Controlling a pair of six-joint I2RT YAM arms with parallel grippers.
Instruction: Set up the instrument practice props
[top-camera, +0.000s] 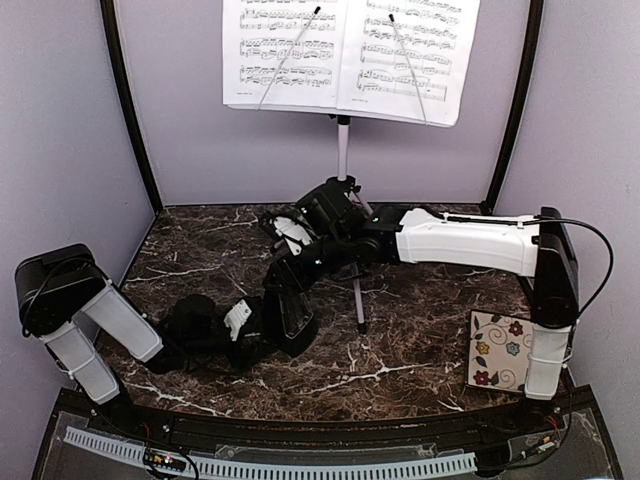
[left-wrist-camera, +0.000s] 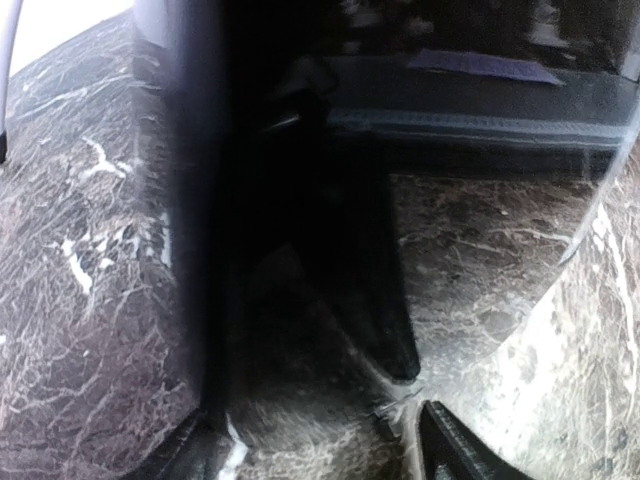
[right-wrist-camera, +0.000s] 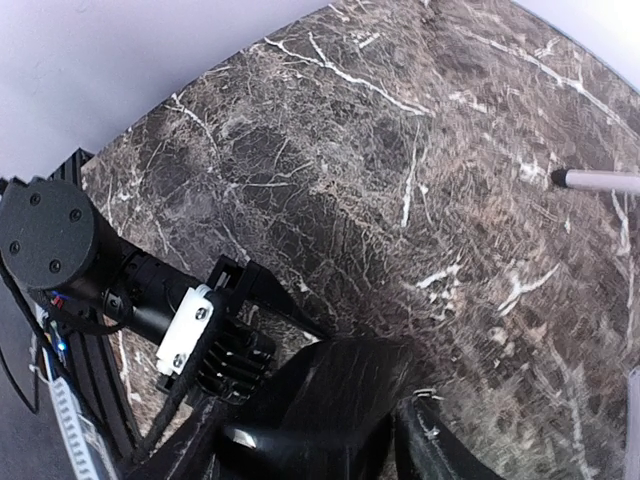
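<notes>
At the back stands the white music stand (top-camera: 343, 150), with two music sheets (top-camera: 285, 50) (top-camera: 410, 55) on its desk. In the middle of the table the black pyramid metronome (top-camera: 292, 305) stands upright. My left gripper (top-camera: 268, 325) is open at its lower left side. From behind and above, my right gripper (top-camera: 292, 262) is open around its upper part. The left wrist view is filled by the dark metronome (left-wrist-camera: 300, 250) between my left gripper's (left-wrist-camera: 315, 455) fingers. The right wrist view has the glossy metronome (right-wrist-camera: 340, 400) between my right gripper's open fingers, with the left gripper (right-wrist-camera: 215, 340) beside it.
A floral square tile (top-camera: 498, 350) lies at the front right, by the right arm's base. One silver leg of the stand's tripod (top-camera: 358, 300) runs forward just right of the metronome; its tip (right-wrist-camera: 595, 180) shows in the right wrist view. Grey walls close off three sides.
</notes>
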